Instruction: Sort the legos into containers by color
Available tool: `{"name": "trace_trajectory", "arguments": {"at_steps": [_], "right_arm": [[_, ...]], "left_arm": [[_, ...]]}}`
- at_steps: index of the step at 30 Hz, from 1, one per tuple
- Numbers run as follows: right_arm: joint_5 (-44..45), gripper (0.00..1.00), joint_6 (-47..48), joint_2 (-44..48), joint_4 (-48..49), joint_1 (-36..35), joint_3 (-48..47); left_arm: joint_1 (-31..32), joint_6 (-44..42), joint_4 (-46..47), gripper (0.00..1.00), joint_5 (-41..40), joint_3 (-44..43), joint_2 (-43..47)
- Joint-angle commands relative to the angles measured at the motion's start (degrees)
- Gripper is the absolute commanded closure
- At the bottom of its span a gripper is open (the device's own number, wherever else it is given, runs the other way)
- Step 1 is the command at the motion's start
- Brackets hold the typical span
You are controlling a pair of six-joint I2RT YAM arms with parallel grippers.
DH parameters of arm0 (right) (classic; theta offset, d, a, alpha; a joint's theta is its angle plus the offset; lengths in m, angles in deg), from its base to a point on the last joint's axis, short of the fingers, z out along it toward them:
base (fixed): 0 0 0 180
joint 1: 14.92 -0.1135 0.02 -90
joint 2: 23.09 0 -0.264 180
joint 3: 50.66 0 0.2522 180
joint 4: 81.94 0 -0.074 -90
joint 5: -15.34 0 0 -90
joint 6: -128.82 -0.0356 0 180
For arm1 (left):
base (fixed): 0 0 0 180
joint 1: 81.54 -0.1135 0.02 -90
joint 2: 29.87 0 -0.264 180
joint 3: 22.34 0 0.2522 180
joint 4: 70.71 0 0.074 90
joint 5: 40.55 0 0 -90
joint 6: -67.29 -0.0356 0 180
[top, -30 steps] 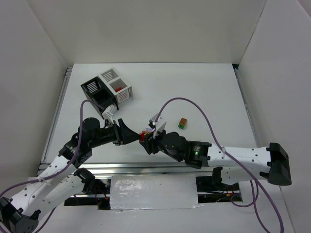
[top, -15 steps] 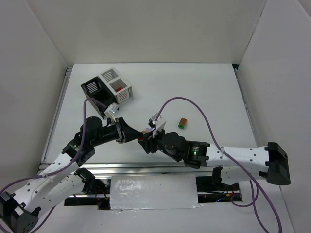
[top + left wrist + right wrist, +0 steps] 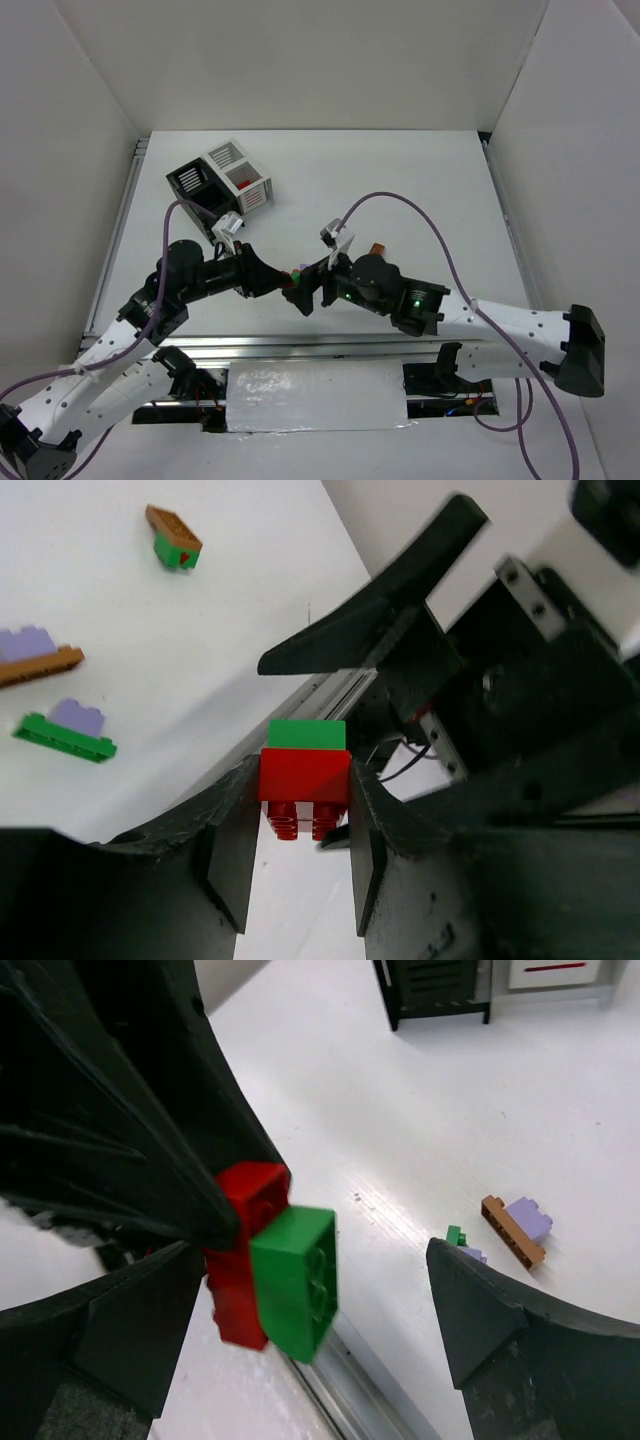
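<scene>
The red brick [image 3: 305,776] and the green brick [image 3: 307,734] are joined as one stack, held in the air above the near part of the table [image 3: 200,630], so you have not sorted this pair yet. Three more mixed stacks lie on the table: a brown-and-green piece [image 3: 172,535], a purple-on-brown piece [image 3: 35,655] and a purple-on-green piece [image 3: 65,730]. Something red lies in the white bin [image 3: 258,197]. You cannot tell what the black bin [image 3: 186,180] holds. By my reading, most of the job is left. Your left gripper [image 3: 302,795] clamps the red brick by its sides. Your right gripper [image 3: 315,1265] stands wide, its fingers [image 3: 130,1320] either side of the green brick and clear of it, holding nothing.
</scene>
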Motion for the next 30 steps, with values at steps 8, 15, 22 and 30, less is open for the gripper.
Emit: {"name": "trace_trajectory", "arguments": {"at_steps": [8, 15, 22, 30], "right_arm": [[-39.36, 0.01, -2.62, 17.87, 0.88, 8.31, 6.67], [-43.06, 0.07, -3.68, 15.42, 2.20, 8.30, 5.53], [-41.84, 0.40, -4.04, 14.18, 6.51, 8.39, 5.88], [-41.31, 0.35, -4.47, 16.38, 10.02, 8.39, 7.64]], "left_arm": [[0.41, -9.05, 19.40, 1.00, 21.61, 2.57, 3.75], [0.68, -5.45, 30.76, 1.00, 28.03, 5.40, 4.46], [1.03, -3.34, 34.01, 1.00, 29.27, 6.71, 3.31], [1.21, -4.65, 31.64, 1.00, 28.91, 6.36, 2.88]]}}
